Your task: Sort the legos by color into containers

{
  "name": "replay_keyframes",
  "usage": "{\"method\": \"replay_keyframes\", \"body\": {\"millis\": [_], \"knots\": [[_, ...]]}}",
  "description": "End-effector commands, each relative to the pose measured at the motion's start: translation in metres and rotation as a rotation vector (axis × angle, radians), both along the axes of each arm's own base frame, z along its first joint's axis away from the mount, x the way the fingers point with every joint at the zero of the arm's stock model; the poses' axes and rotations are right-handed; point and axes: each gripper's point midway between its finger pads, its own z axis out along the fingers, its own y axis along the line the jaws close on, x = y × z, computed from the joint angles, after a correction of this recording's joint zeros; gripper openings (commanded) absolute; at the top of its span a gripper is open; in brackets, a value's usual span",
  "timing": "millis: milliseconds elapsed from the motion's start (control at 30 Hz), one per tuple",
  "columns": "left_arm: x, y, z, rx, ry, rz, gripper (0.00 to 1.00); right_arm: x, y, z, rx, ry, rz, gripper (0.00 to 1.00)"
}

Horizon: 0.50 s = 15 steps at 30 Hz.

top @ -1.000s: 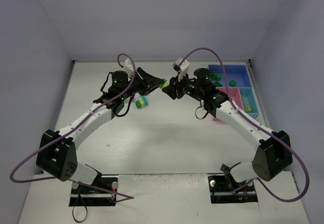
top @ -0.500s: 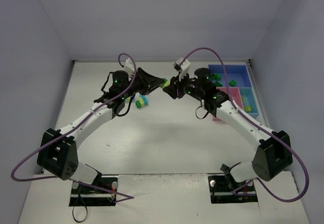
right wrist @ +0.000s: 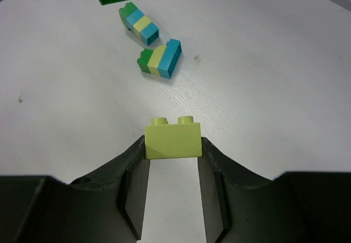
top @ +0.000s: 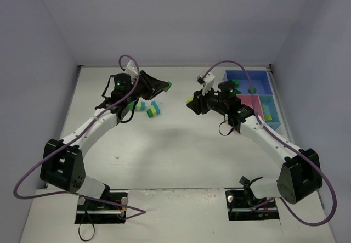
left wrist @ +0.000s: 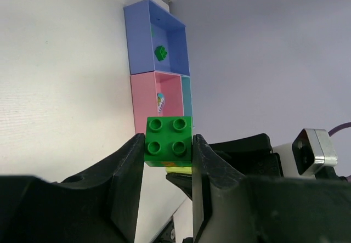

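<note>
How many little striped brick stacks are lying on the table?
2. One stack lies farther from the right wrist camera, the other nearer it, close beside the first. Each is striped green, yellow-green and cyan. More may be hidden from view.

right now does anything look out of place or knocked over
Nothing spilled or broken. One three-colour stack and a second stack lie tipped on their sides on the table, close together but not joined. The left gripper holds a green brick, the right gripper a yellow-green brick.

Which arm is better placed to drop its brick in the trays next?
Right. The right gripper, shut on the yellow-green brick, hangs close beside the trays; the left gripper, holding the dark green brick, is farther from them.
</note>
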Motion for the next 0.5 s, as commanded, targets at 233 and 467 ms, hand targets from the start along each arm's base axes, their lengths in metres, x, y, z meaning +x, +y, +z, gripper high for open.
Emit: {"method": "replay_keyframes", "body": {"millis": [233,467], "knots": [[-0.002,0.014,0.015,0.246,-0.157,-0.016,0.00,0.067,-0.191,-0.011,-0.105,0.094,-0.884,0.01],[-0.025,0.030,-0.005,0.449,-0.177,-0.056,0.00,0.062,-0.309,-0.050,0.013,0.275,-1.321,0.02]]}}
